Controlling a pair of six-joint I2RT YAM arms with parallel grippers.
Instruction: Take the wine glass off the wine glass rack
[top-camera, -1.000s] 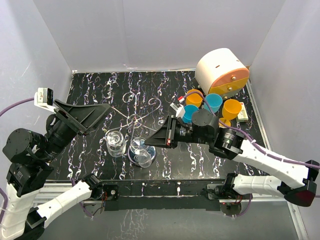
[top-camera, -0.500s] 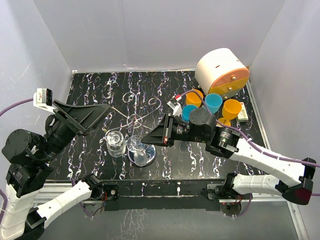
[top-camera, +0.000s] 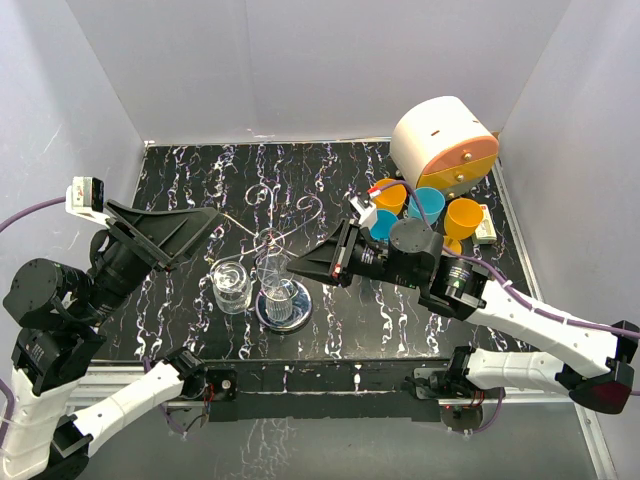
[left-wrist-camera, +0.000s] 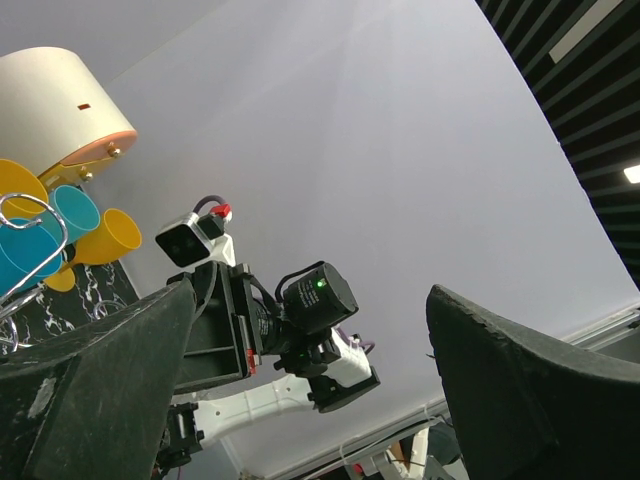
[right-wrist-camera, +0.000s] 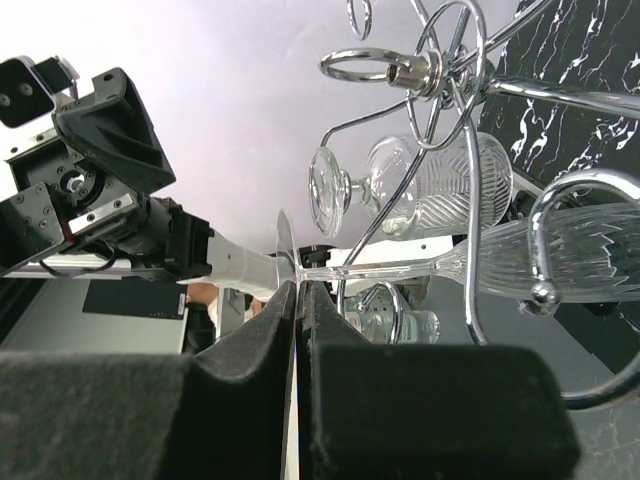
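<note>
We spot no words, brands or numbers we can read here; the small box (top-camera: 486, 228) by the cups (top-camera: 428, 205) is too blurred.

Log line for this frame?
right hand: shut on wine glass foot | rack: glass in its hook | left hand: open, empty

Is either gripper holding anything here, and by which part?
The right gripper is shut on the wine glass, pinching the edge of its flat foot; stem and bowl are free. The left gripper is open and holds nothing.
</note>
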